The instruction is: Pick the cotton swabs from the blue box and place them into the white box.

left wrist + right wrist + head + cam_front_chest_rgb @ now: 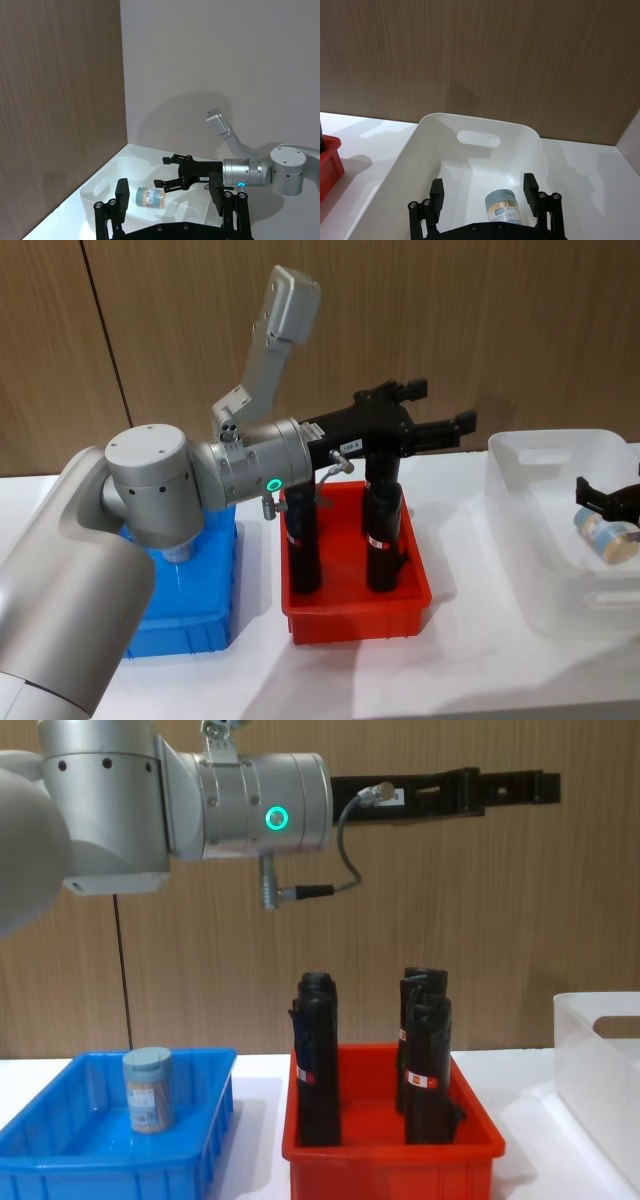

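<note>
Closest in on the left, 1 cotton swab jar (148, 1090) stands upright in the blue box (100, 1172). Next over is the red bin (390, 1172) with 4 black rolls (318, 1060). The left gripper (440, 410) hangs high above it, claw spread wide, holding nothing. Farther right, the right gripper (484, 190) is over the white box (422, 160), claw wide open, and a 2nd cotton swab jar (504, 209) lies loose in the box.

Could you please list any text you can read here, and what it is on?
Nothing is legible.
White tag on the black left pincer: too small to read.
Red-white labels on the tall black rolls: blurred.
Label on the clear cotton swab jar in the translucent white box: blurred.
</note>
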`<state>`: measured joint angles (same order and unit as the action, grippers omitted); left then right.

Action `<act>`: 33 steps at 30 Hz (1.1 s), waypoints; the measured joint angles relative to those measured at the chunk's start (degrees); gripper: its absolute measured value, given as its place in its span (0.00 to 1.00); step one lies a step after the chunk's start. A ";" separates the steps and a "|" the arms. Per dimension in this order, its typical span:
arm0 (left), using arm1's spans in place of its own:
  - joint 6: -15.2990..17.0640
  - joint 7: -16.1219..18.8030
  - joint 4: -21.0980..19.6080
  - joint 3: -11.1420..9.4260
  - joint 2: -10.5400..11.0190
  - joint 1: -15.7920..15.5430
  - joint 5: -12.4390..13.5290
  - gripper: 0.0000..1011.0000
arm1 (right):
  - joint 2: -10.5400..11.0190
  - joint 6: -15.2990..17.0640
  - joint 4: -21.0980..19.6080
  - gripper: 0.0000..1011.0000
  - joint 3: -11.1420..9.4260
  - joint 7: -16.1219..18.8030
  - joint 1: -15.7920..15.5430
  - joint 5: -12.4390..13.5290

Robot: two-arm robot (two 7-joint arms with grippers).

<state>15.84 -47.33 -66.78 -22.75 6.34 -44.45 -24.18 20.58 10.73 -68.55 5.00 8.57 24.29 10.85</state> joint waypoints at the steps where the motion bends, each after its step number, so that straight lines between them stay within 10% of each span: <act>1: 0.00 0.00 0.00 0.00 0.00 0.00 0.00 0.99 | 0.00 -0.01 -0.03 0.99 0.01 0.00 -0.02 0.00; 33: -6.58 20.44 -11.58 -1.45 6.84 13.53 5.56 0.99 | -0.76 -5.23 -19.58 0.99 4.77 -2.86 -15.04 3.33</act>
<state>9.26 -26.88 -78.36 -24.20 13.17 -30.92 -18.62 19.82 5.49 -88.13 9.77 5.71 9.25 14.19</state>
